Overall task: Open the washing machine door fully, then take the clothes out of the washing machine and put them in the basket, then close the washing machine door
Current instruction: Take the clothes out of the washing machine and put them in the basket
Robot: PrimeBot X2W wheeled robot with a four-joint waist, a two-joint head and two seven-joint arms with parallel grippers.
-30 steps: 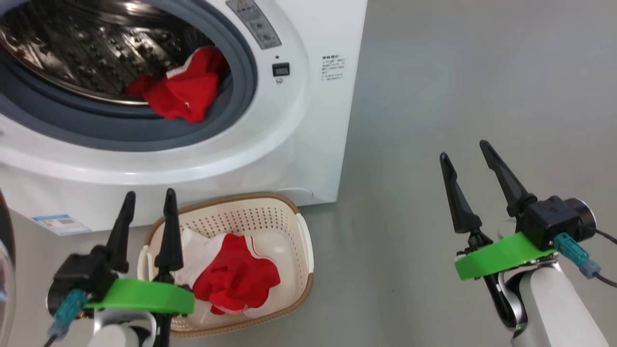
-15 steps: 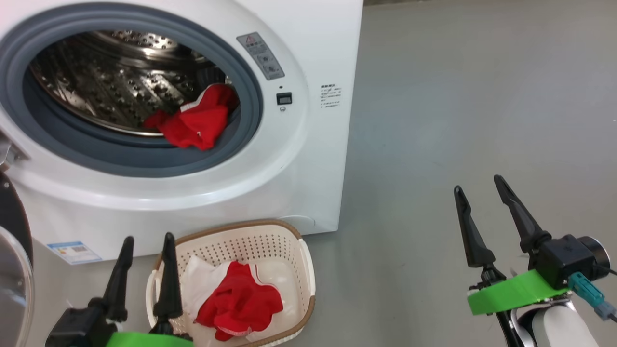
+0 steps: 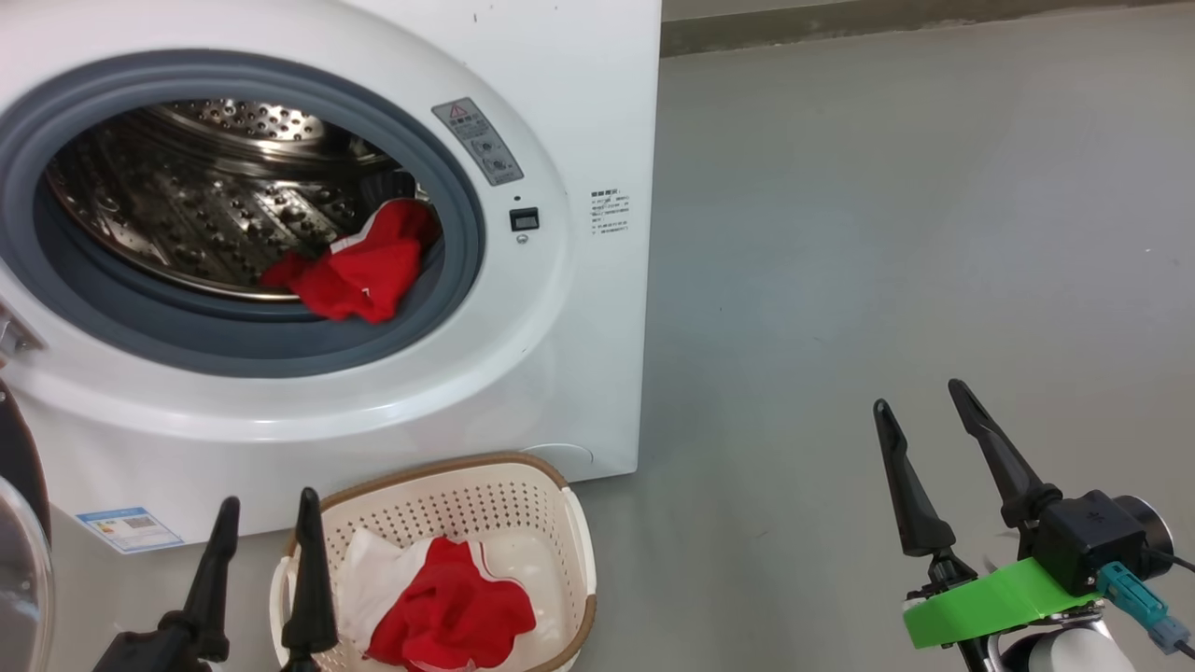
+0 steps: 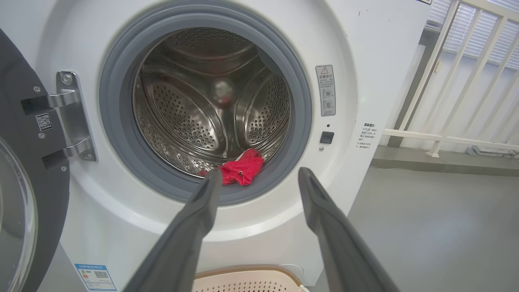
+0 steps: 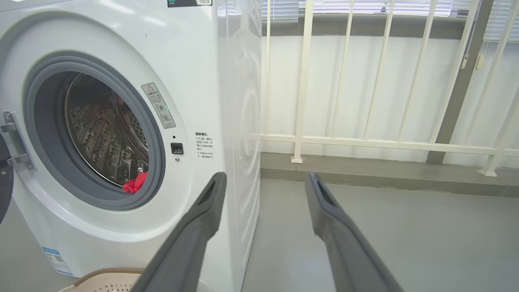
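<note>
Head view looks down on the washing machine [image 3: 579,373] with its mouth uncovered. The washing machine door [image 3: 17,523] is swung out at the machine's left edge and hangs on its hinges in the left wrist view. Inside the steel drum [image 3: 187,205] one red garment [image 3: 359,271] with a white stripe lies at the front right lip, draped onto the grey seal [image 3: 233,350]. The basket [image 3: 467,464] stands on the floor [image 3: 840,233] close against the machine's lower front. It holds clothes [image 3: 448,616], a red heap over a white piece, and its right end is bare. The left gripper [image 3: 269,499] hovers at the basket's left rim, jaws spread wide and empty. The right gripper [image 3: 919,396] hangs well off to the right above open grey floor, jaws equally wide, holding nothing. A white railing [image 5: 365,140] runs beyond the machine's right side.
</note>
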